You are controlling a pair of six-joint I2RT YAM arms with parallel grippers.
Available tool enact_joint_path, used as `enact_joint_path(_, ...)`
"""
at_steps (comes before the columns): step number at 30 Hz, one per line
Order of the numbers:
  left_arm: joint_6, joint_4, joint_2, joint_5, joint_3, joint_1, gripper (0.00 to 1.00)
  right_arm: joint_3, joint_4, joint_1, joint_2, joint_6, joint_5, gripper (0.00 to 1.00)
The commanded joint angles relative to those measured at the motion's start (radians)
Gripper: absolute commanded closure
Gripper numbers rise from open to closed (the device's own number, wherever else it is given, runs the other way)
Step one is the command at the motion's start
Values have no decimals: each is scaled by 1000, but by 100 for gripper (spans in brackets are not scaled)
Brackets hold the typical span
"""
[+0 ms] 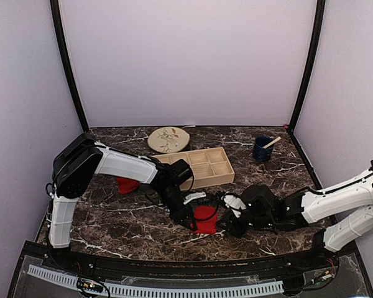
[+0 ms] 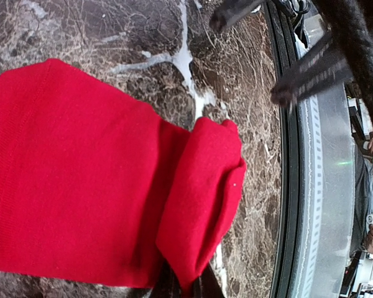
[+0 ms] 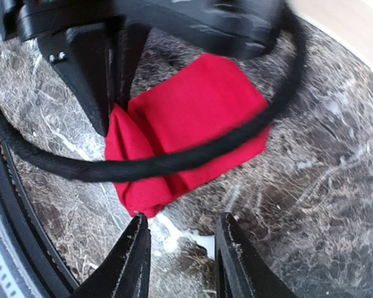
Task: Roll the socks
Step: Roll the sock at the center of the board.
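Note:
One red sock lies on the marble table in front of the arms, its near end folded into a thick flap. My left gripper is shut on that folded end, and its dark fingers show under the flap's tip. From the right wrist view the sock has the left gripper pinching its left edge. My right gripper stands open just short of the sock's near corner, with nothing between its fingers. A second red sock sits bunched under the left arm.
A wooden tray with compartments stands behind the sock. A patterned plate lies farther back, and a blue cup with a stick is at the back right. The table's raised front edge runs close by. A black cable crosses above the sock.

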State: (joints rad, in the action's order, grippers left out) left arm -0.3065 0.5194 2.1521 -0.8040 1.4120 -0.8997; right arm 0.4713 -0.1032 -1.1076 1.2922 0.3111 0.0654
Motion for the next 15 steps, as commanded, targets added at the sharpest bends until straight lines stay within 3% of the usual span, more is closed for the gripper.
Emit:
enact_joint_path(1, -8, 83, 26, 7, 7, 12, 100, 63, -1, -63, 58, -74, 76, 66)
enact_joint_path(15, -19, 116, 50, -24, 24, 25, 100, 161, 21, -120, 210, -155, 54, 66)
